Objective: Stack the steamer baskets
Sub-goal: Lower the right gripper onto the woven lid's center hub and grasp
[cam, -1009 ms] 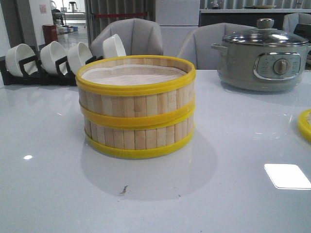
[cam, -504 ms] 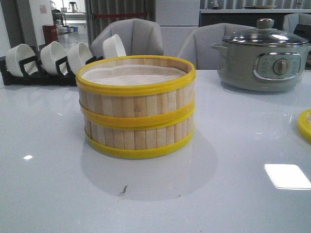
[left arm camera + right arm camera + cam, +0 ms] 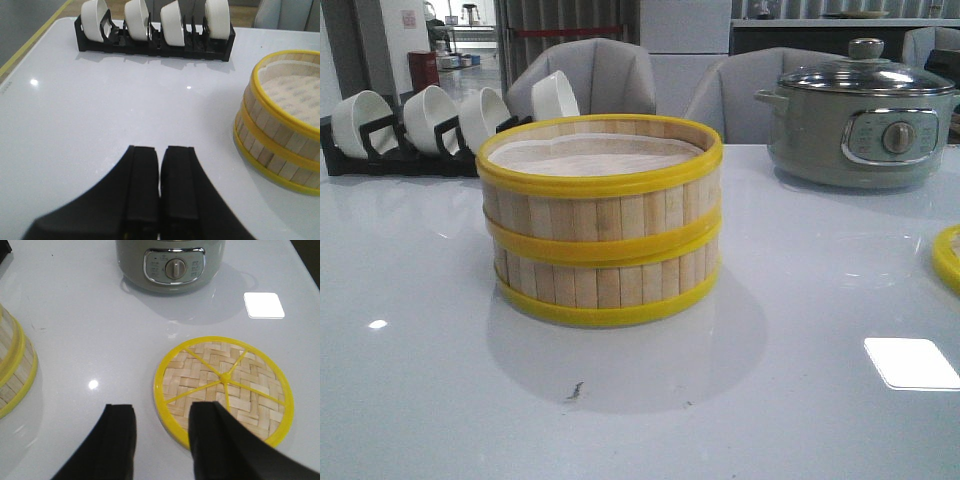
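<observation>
Nothing is moving since before: steamer baskets (image 3: 600,220) sitting stacked, left hand (image 3: 160,172) staying closed and empty, right hand (image 3: 160,427) hanging open near woven lid (image 3: 223,387) at 3 o'clock, probably next.

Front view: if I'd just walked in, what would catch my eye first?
Two steamer baskets stacked at the table's centre, yellow rims bright against the white table. Behind to the right stands a grey-green electric pot; behind to the left, white bowls sit in a black rack. On the right, a flat woven lid lies near the open right gripper.
</observation>
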Controlling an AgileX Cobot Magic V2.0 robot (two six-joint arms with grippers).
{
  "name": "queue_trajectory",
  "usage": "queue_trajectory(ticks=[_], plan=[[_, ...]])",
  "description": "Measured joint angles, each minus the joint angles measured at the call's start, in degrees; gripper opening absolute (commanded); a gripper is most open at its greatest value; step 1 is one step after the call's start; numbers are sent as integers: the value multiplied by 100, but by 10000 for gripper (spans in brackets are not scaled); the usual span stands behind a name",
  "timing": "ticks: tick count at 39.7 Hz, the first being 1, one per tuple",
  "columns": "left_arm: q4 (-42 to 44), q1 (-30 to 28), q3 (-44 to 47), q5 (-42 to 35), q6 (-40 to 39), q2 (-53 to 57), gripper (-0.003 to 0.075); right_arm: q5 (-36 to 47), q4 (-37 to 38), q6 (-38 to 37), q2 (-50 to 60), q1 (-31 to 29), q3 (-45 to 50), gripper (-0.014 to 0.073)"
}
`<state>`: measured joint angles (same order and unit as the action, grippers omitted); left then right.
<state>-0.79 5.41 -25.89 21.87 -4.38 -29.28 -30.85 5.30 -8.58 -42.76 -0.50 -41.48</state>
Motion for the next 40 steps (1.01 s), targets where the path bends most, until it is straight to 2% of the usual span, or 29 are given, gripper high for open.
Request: queue_trajectory(ticks=[32, 36, 40], plan=[[-4, 0, 180, -49, -4, 54, 85, 0, 0, 0, 0, 0, 0, 370], [-14, 0, 180, -49, -4, 54, 85, 0, 0, 0, 0, 0, 0, 327], [-14, 0, 180, -49, -4, 54, 85, 0, 0, 0, 0, 0, 0, 233]])
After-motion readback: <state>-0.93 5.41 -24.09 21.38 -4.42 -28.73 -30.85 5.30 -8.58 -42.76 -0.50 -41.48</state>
